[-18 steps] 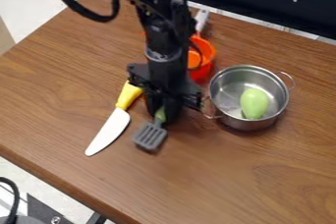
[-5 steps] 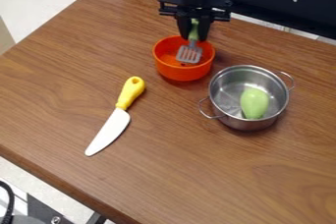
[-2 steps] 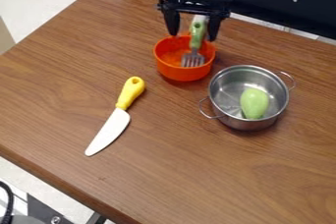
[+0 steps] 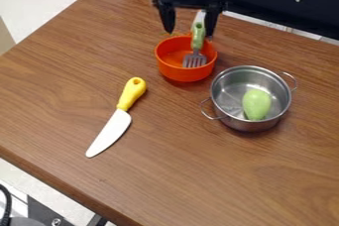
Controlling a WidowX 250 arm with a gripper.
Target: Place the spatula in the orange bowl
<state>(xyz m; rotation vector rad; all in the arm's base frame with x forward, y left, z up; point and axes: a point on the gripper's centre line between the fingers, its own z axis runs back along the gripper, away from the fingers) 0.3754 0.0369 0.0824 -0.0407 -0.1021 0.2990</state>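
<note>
one spatula | now released in orange bowl | pincer opened, higher

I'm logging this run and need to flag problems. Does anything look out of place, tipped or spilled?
Nothing stands out as spilled or damaged. The orange bowl and metal pot sit upright. The spatula leans in the bowl with its handle above the rim, which seems ordinary for its length.
</note>
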